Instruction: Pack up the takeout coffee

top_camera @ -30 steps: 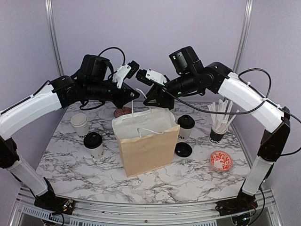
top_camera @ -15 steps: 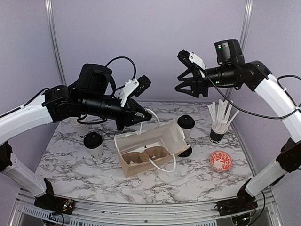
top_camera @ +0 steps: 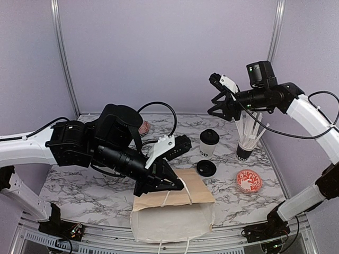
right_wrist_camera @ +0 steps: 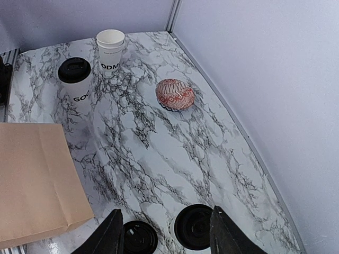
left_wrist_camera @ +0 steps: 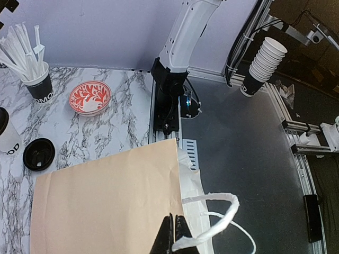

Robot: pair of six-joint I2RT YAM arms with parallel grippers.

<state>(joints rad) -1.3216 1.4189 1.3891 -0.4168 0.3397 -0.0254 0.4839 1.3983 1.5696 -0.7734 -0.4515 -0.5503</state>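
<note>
Brown paper bag [top_camera: 175,193] lies tipped at the marble surface's [top_camera: 95,185] near edge, left hand [left_wrist_camera: 174,235] clamped on its white handle [left_wrist_camera: 212,217]. Right hand [top_camera: 214,98] hangs agape, empty. Black-lidded white paper cups [right_wrist_camera: 74,82] stand outside, unpacked.

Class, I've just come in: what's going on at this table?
The left gripper is shut on the handle of a paper bag, which lies flat at the table's near edge. The right gripper hangs open above the table, holding nothing. The lidded coffee cups stand outside the bag, so none looks packed yet.
</note>
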